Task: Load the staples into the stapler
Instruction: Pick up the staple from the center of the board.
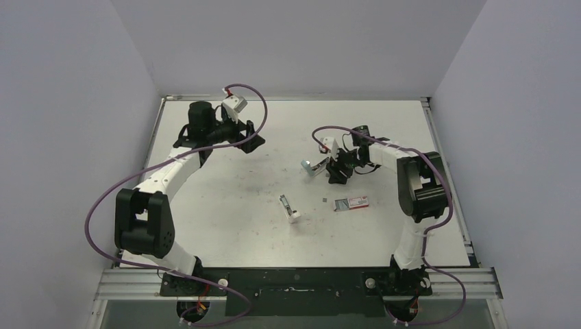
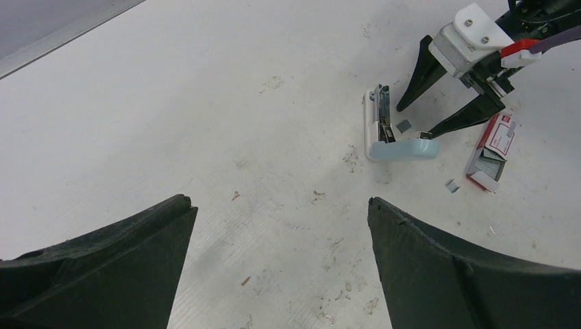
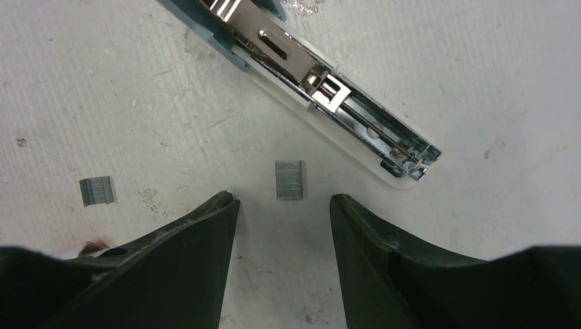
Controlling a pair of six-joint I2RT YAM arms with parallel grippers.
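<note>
The stapler [image 3: 322, 89] lies opened flat, with a light blue top, a white base and its shiny metal magazine showing; it also shows in the top view [image 1: 312, 166] and the left wrist view [image 2: 394, 140]. A short silvery staple strip [image 3: 290, 179] lies on the table beside the magazine, just ahead of my right gripper [image 3: 282, 199], which is open, empty and low over the table. A second strip [image 3: 96, 190] lies to the left. The red-and-white staple box [image 1: 351, 203] lies open near the right gripper [image 1: 337, 175]. My left gripper [image 2: 279, 200] is open and empty, well away from the stapler.
A second small white-and-metal object [image 1: 290, 208] lies in the middle of the table. A loose staple bit [image 1: 324, 200] lies left of the box. The table [image 1: 226, 205] is white and scuffed, with raised rails at its edges and grey walls around.
</note>
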